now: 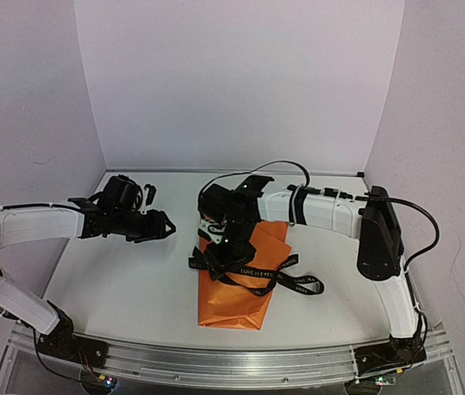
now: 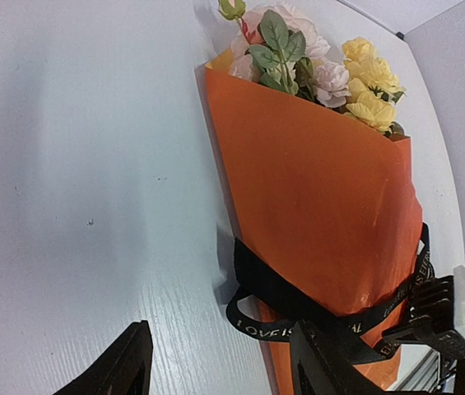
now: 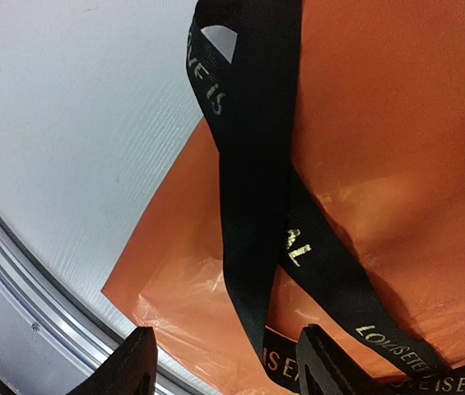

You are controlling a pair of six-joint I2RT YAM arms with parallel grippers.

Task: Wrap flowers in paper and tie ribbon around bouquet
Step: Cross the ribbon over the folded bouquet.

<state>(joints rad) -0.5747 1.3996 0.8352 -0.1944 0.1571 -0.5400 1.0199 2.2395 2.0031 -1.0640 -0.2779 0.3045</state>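
Bouquet point(image 1: 234, 303): it lies on the white table point(image 1: 125, 280), near the centre, between the two arms.
Paper point(image 2: 323, 206): we see the orange face outward, rolled into a cone, smooth along most of its side and creased near the end closest to the metal rail point(image 3: 34, 288).
Flowers point(image 2: 331, 74): pale yellow and cream-pink blooms with green leaves poke out of the cone's wide mouth. From the top camera the right arm covers most of them.
Ribbon point(image 3: 248, 206): the black band with pale lettering goes around the cone's middle. Two lengths cross on top of the paper. A small loop sticks out on the left side, and one tail trails onto the table on the right.
Left gripper point(image 2: 220, 329): we find its jaws apart with nothing between them. It hangs over bare table, left of the bouquet and apart from it.
Right gripper point(image 3: 228, 333): its jaws stand apart too, directly above the crossed ribbon. The fingers point(image 3: 137, 362) close on neither band nor paper (we cannot tell whether their tips touch the paper).
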